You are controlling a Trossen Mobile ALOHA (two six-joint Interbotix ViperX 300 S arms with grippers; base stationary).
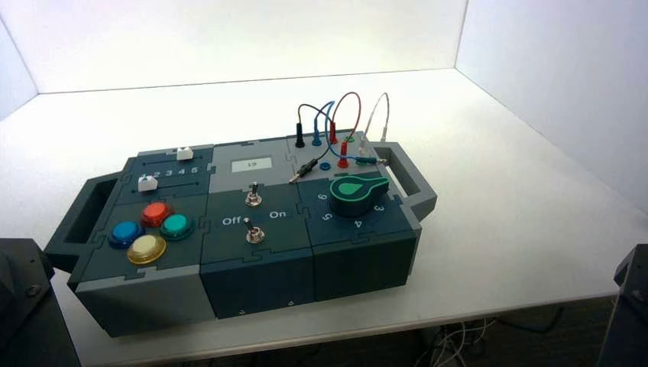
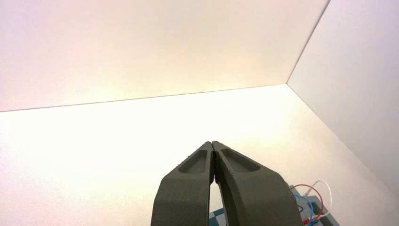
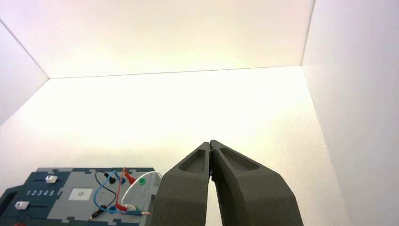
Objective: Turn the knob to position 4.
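Knob (image 1: pixel 357 196), green, is seated on the box's dark right-hand panel; numeral 4 (image 1: pixel 358 225) lies at its near side; left gripper (image 2: pixel 212 143) and right gripper (image 3: pixel 210 143) are parked off the box, jaws closed, empty; the right should be opened before descent, centred squarely over the knob.

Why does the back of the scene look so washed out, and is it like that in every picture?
High view: white glare swallows the far tabletop; the box stays readable. Left wrist view: the tabletop glows white, the wall tinted pinkish. Right wrist view: similar glare; the box's display window is pale.
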